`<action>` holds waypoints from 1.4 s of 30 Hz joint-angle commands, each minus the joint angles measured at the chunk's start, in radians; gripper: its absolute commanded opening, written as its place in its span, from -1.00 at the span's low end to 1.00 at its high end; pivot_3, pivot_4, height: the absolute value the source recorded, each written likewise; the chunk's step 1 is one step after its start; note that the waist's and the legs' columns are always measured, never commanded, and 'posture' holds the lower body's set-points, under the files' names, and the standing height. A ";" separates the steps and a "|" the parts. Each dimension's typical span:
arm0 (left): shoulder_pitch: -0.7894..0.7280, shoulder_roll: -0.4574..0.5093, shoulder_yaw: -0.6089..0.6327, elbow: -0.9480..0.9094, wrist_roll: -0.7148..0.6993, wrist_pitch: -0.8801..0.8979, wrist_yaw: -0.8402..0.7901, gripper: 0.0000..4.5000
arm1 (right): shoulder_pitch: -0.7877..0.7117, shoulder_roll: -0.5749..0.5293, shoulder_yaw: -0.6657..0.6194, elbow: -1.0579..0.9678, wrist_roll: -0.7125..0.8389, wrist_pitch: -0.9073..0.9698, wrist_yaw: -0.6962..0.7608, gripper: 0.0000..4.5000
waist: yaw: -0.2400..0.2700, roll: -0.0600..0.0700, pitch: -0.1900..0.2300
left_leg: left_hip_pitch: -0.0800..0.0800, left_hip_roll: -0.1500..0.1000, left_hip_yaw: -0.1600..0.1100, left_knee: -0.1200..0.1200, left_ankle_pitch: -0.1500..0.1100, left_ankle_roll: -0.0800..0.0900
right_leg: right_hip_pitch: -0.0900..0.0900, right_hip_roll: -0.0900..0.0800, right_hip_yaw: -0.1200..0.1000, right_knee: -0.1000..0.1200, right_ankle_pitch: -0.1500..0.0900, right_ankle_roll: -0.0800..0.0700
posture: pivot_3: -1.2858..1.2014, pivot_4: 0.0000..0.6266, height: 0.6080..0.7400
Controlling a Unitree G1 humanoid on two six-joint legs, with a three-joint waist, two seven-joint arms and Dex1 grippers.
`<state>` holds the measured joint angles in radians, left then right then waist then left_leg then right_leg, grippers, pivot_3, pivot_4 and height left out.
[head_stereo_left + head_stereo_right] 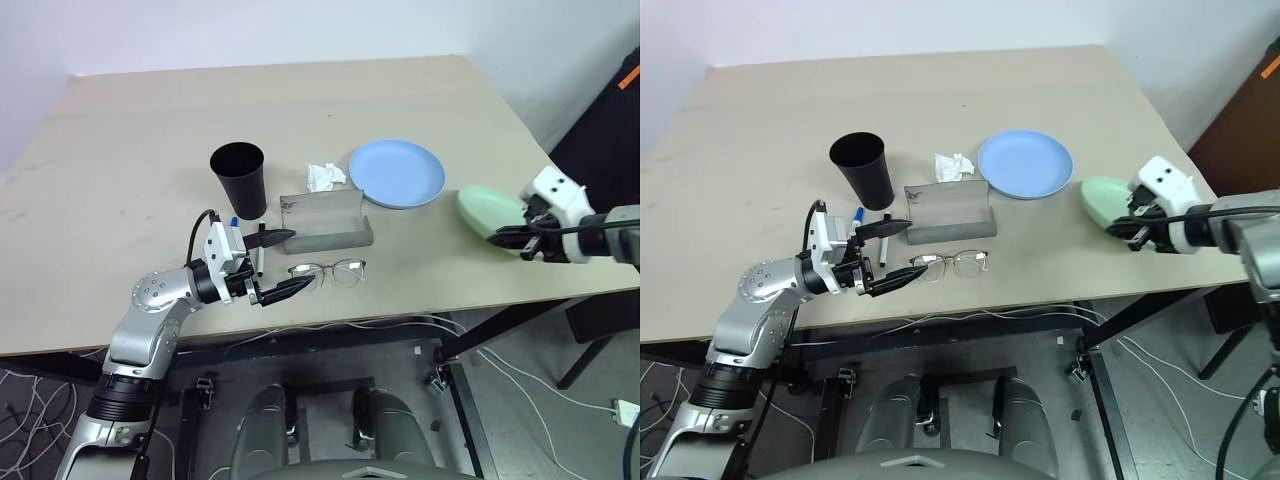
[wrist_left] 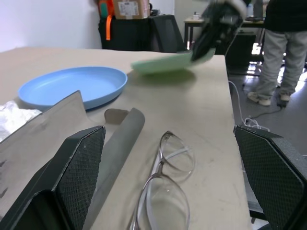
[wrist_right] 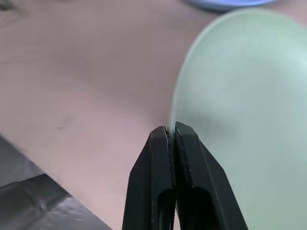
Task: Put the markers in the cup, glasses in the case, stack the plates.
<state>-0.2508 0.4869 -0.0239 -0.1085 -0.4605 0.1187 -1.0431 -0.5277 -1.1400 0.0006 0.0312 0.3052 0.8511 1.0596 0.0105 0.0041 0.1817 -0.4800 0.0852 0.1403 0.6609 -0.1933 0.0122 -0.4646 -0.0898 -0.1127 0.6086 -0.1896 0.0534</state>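
Right gripper [image 1: 507,238] pinching green plate [image 1: 490,211] rim, plate tilted off counter [image 1: 120,150] at right edge.
Left gripper [image 1: 287,262] fingers wide, level, beside glasses [image 1: 328,272]; open case [image 1: 325,219], blue plate [image 1: 397,173], cup [image 1: 239,178] behind.

Head pair overlooks the table [image 1: 120,150]; wrist cameras sit close, low.

Beige table [image 1: 120,200], white wall [image 1: 250,30], cables on floor [image 1: 30,400]
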 commanded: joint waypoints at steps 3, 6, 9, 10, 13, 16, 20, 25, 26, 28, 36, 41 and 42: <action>-0.019 -0.017 0.014 -0.013 -0.010 -0.012 0.017 1.00 | -0.165 -0.016 0.011 -0.027 -0.052 -0.031 -0.028 -0.99 | -0.010 0.001 0.000 | 0.000 0.000 0.002 -0.001 0.000 0.000 | -0.001 0.000 0.002 0.000 0.000 0.000 | 0.03 -0.52 0.41; -0.022 -0.034 0.014 -0.009 -0.004 -0.018 0.032 1.00 | -0.302 0.065 0.084 0.044 -0.113 -0.079 -0.067 -0.99 | -0.025 0.001 0.001 | 0.000 0.000 0.002 -0.002 0.000 0.000 | -0.003 0.001 0.002 0.001 0.000 0.000 | 0.03 -0.52 0.41; -0.016 -0.049 0.021 -0.012 -0.002 -0.025 0.054 1.00 | -0.403 0.191 0.154 0.176 -0.179 -0.204 -0.094 -0.99 | -0.031 0.001 0.000 | 0.001 0.000 0.002 -0.002 0.000 0.000 | -0.001 0.001 0.002 0.002 0.000 0.000 | 0.03 -0.52 0.41; -0.011 -0.051 0.023 -0.015 0.000 -0.027 0.061 1.00 | -0.429 0.233 0.170 0.225 -0.198 -0.255 -0.098 -0.99 | -0.031 0.001 0.000 | 0.001 0.000 0.002 -0.002 0.000 0.000 | -0.001 0.001 0.002 0.002 0.001 0.000 | 0.03 -0.52 0.41; 0.007 -0.056 0.026 -0.026 0.006 -0.031 0.081 1.00 | -0.512 0.351 0.200 0.398 -0.233 -0.354 -0.101 -0.99 | -0.030 0.001 0.001 | 0.001 0.000 0.004 -0.002 0.000 0.000 | -0.001 0.001 0.002 0.004 0.001 -0.001 | 0.03 -0.52 0.41; 0.032 -0.057 0.029 -0.047 0.008 -0.032 0.105 1.00 | -0.601 0.462 0.227 0.614 -0.284 -0.490 -0.137 -0.99 | -0.024 0.002 0.001 | -0.001 0.000 0.007 -0.001 0.000 0.000 | -0.004 0.000 0.003 0.007 0.002 -0.004 | 0.03 -0.52 0.41; 0.062 -0.052 0.037 -0.076 0.010 -0.030 0.129 1.00 | -0.709 0.589 0.228 0.876 -0.335 -0.629 -0.212 -0.99 | -0.025 0.002 0.001 | -0.002 0.000 0.012 0.001 0.001 0.001 | -0.004 0.000 0.004 0.008 0.002 -0.003 | 0.03 -0.52 0.41; 0.096 -0.035 0.059 -0.122 0.009 -0.022 0.161 1.00 | -0.759 0.696 0.244 1.054 -0.382 -0.691 -0.206 -0.99 | -0.026 0.002 0.001 | 0.000 0.001 0.013 0.001 0.000 0.000 | -0.004 0.000 0.004 0.011 0.002 -0.003 | 0.03 -0.52 0.41; 0.101 -0.030 0.064 -0.131 0.008 -0.019 0.166 1.00 | -0.759 0.706 0.247 1.068 -0.391 -0.698 -0.194 -0.99 | -0.026 0.002 0.001 | 0.000 0.001 0.013 0.001 0.000 0.000 | -0.004 0.000 0.004 0.011 0.002 -0.003 | 0.03 -0.52 0.41; 0.110 -0.020 0.072 -0.144 0.011 -0.016 0.176 1.00 | -0.758 0.722 0.243 1.084 -0.397 -0.702 -0.170 -0.99 | -0.026 0.002 0.001 | 0.000 0.001 0.013 0.001 0.001 0.000 | -0.004 0.000 0.004 0.012 0.002 -0.003 | 0.03 -0.52 0.41; 0.135 -0.003 0.082 -0.174 0.007 -0.013 0.203 1.00 | -0.745 0.759 0.243 1.099 -0.421 -0.708 -0.120 -0.99 | -0.028 0.002 0.001 | 0.000 0.001 0.013 0.002 0.000 0.000 | -0.006 0.000 0.005 0.015 0.002 -0.003 | 0.03 -0.52 0.41; 0.145 -0.003 0.080 -0.167 0.011 -0.025 0.202 1.00 | -0.744 0.766 0.243 1.083 -0.432 -0.709 -0.085 -0.99 | -0.029 0.002 0.001 | 0.000 0.001 0.014 0.002 0.001 0.000 | -0.007 0.000 0.006 0.017 0.002 -0.004 | 0.03 -0.52 0.41; 0.146 -0.003 0.080 -0.164 0.011 -0.027 0.201 1.00 | -0.746 0.765 0.241 1.080 -0.433 -0.707 -0.082 -0.89 | -0.029 0.002 0.001 | 0.000 0.001 0.014 0.002 0.001 0.000 | -0.007 -0.001 0.006 0.017 0.002 -0.004 | 0.03 -0.52 0.41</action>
<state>-0.1089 0.4736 0.0345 -0.2420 -0.4458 0.1064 -0.8428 -1.2531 -0.3740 0.2533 1.1413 -0.1259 0.1576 0.9661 -0.0181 0.0062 0.1828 -0.4798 0.0861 0.1546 0.6628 -0.1928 0.0119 -0.4721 -0.0904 -0.1065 0.6261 -0.1877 0.0495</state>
